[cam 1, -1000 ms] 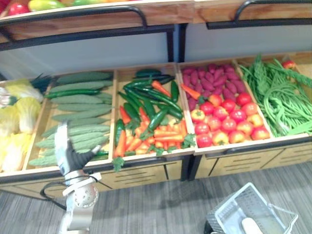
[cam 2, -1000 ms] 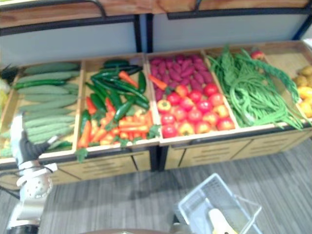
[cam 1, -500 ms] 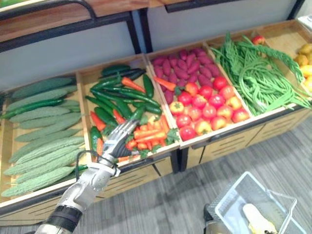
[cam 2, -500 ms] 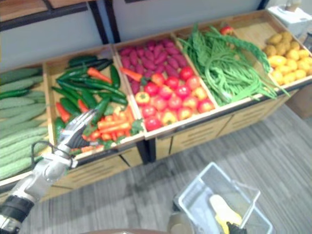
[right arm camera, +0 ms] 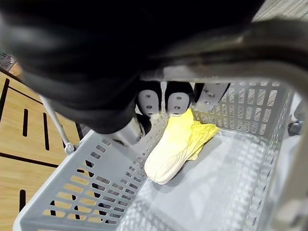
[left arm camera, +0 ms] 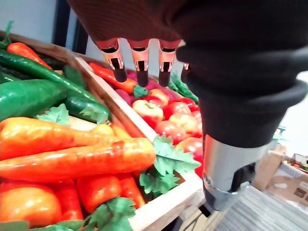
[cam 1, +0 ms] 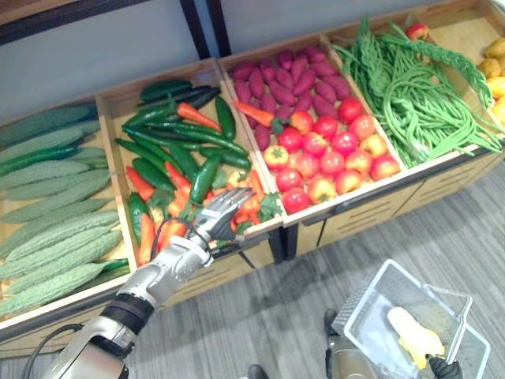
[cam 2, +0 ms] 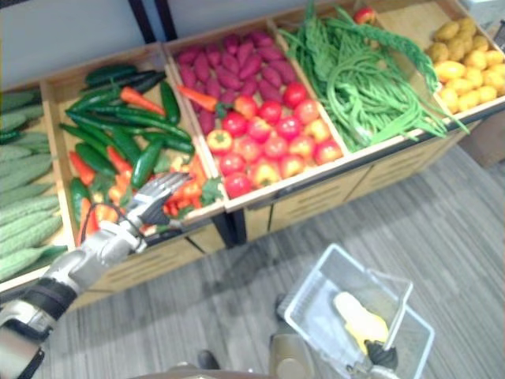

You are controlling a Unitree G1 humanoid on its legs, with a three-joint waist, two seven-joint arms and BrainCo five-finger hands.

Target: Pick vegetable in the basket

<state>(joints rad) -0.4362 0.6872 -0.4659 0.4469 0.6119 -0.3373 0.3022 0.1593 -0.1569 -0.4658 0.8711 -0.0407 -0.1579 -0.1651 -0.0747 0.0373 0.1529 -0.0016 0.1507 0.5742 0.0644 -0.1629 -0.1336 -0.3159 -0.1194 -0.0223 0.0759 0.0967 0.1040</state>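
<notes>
Basket (cam 1: 367, 298) lower right, yellow-white cabbage (cam 1: 414, 338) inside; right hand (right arm camera: 175, 98) curled round its handle. Left hand (cam 1: 217, 219) centre-left, fingers straight, empty, over carrots (left arm camera: 72, 161). Wooden bins (cam 1: 355, 213), grey floor (cam 1: 276, 316).

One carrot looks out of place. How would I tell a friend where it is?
On the wooden vegetable stand, find the bin of purple sweet potatoes and red tomatoes. At its left edge lies one orange tapered carrot, the only orange piece among purple roots.
</notes>
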